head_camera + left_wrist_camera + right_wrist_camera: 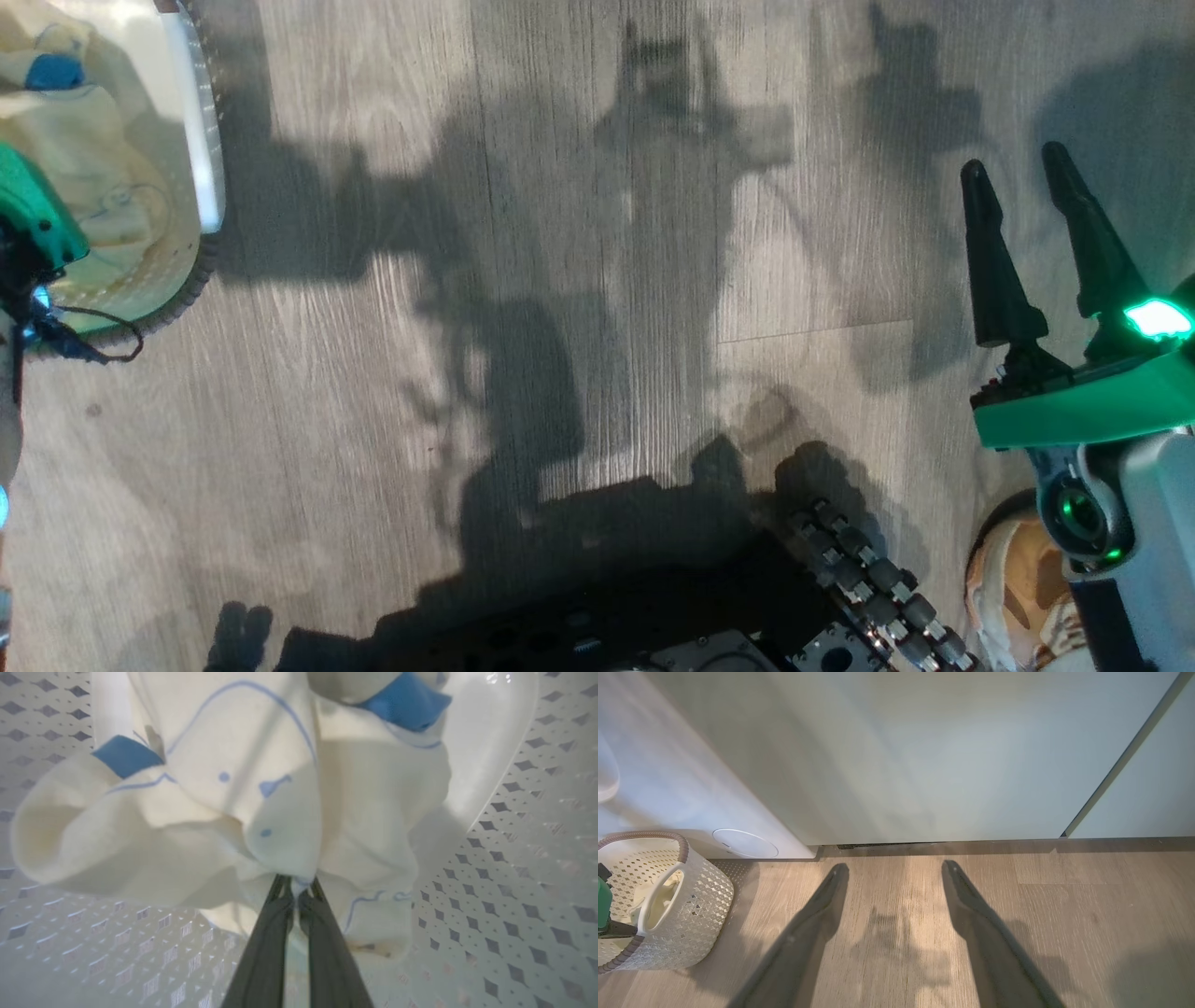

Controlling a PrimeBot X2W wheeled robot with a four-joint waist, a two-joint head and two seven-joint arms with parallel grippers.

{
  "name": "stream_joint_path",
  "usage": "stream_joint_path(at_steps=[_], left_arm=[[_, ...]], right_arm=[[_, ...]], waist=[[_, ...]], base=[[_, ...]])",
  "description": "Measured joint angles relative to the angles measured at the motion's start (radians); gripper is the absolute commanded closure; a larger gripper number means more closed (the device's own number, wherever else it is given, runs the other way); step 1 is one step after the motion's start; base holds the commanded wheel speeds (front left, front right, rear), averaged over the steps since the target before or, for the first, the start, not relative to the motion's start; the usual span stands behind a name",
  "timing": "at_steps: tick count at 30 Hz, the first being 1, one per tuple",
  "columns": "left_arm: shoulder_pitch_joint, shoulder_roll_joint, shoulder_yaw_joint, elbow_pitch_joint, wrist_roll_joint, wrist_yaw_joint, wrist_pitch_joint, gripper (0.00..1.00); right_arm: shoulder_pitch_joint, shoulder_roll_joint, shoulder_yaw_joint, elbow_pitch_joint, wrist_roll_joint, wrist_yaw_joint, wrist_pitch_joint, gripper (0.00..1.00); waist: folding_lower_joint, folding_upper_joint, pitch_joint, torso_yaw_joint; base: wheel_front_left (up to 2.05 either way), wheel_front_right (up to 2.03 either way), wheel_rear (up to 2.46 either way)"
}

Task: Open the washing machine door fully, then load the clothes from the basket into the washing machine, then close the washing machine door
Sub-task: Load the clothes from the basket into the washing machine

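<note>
Inside the basket [514,882], left fingers [275,933] clamp the clothes [233,812], seemingly to lift them out; right fingers [817,919] hang spread apart well away from it.

The basket [706,905] walls crowd the clothes [210,812]; floor [597,327] beside lies open.

Right tool [1014,161]: two long black fingers, broad at the root and tapering to rounded tips, set in a bright green housing [1074,406] with a glowing green-white light [1158,319]. Behind it is a pale grey forearm [1158,485] with a dark round joint [1083,513] ringed in green light. Left tool [297,883]: matching dark matte fingers. Its green shell [33,215] carries a thin black cable [93,345] that loops outward. The black base [607,616] shows a wheel of small grey rollers [878,588] and a metal plate [831,656].
</note>
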Motion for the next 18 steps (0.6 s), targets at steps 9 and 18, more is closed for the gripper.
stream_joint_path(at_steps=[9,18], left_arm=[[-0.001,-0.008,0.0,0.002,-0.019,-0.058,-0.081,1.0],[0.056,-0.075,0.0,-0.002,-0.059,-0.146,-0.188,1.0]], right_arm=[[-0.003,-0.001,-0.004,0.006,0.0,0.0,0.0,0.0],[0.007,-0.002,-0.027,0.021,0.0,0.0,0.0,0.0]], waist=[[0.0,0.0,-0.027,0.009],[-0.0001,0.0,-0.121,0.035]], base=[[0.0,0.0,0.0],[0.0,0.0,0.0]])
